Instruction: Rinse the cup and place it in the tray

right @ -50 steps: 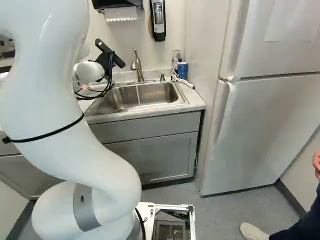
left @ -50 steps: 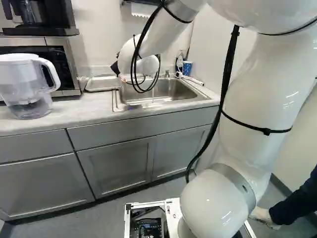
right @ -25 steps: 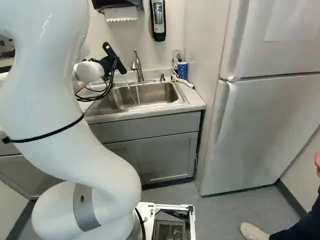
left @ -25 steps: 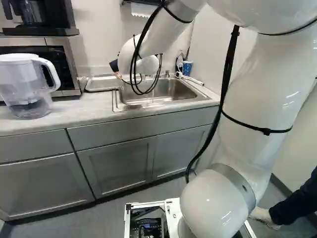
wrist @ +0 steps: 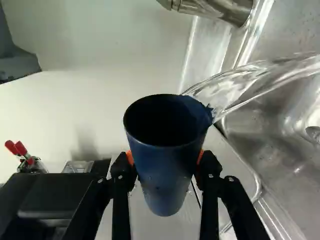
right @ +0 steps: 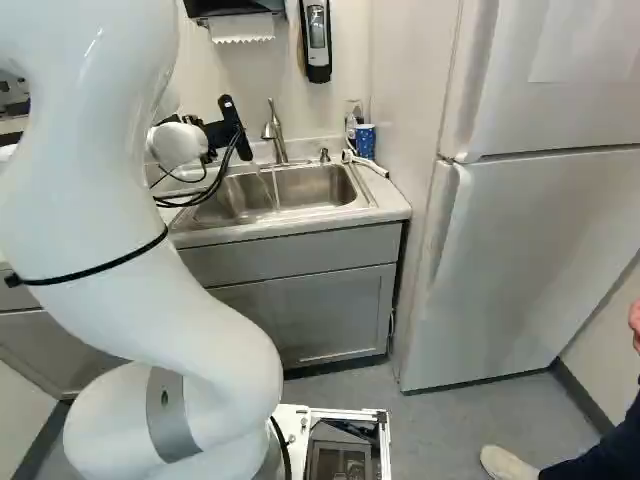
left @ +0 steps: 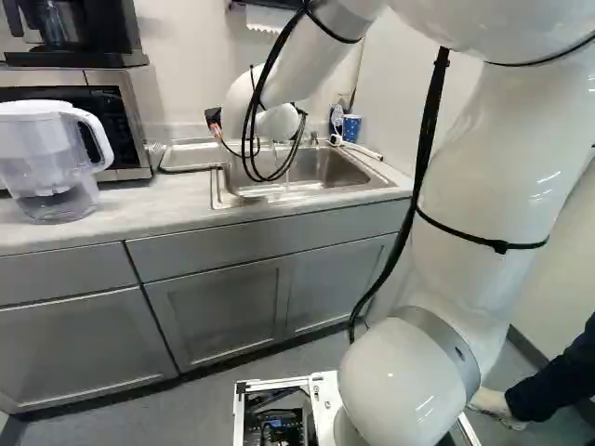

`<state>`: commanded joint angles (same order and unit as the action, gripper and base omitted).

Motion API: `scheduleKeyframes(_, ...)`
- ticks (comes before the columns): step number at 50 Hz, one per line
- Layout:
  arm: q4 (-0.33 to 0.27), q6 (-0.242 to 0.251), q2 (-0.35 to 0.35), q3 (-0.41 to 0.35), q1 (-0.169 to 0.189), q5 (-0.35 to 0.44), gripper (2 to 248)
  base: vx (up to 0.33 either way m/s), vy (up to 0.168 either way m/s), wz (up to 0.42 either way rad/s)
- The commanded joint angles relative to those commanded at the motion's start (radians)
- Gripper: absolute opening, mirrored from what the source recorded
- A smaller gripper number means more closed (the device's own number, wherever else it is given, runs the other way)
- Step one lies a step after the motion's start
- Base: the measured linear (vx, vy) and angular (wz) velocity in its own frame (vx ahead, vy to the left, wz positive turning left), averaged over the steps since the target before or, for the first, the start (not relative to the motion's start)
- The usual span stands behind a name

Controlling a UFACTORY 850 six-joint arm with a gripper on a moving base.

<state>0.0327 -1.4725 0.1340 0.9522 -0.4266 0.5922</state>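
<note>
In the right base view my black gripper [right: 232,128] is beside the faucet [right: 272,128], its fingertips hidden. Seen from the wrist, the gripper [wrist: 165,160] has its orange pads against opposite sides of a dark blue cup [wrist: 167,175], the cup's mouth facing the camera. A thick sheet of clear water [wrist: 250,85] runs from the cup's rim out over the steel sink basin [wrist: 280,145]. The faucet's end [wrist: 215,7] is just beyond. A flat tray [left: 191,156] lies left of the sink in the left base view.
Beside the sink's far right corner stands another blue patterned cup [right: 365,140], with a white hose-like item [right: 362,162] near it. A water pitcher [left: 51,158] and a microwave [left: 116,121] are on the left counter. A fridge [right: 540,240] stands at the right.
My wrist has turned and the black gripper has swung upright and slightly right in the right base view. Water that fell straight now also shows a slanting stream. The base has not moved.
</note>
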Motion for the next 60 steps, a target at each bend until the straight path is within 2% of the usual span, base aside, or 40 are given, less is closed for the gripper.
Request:
scheduleKeyframes(47,0.000,-0.496,0.000,0.000,0.000,0.000,125,0.000,0.000,0.000)
scheduleKeyframes(60,0.000,-0.497,0.000,0.000,0.000,0.000,125,0.000,0.000,0.000)
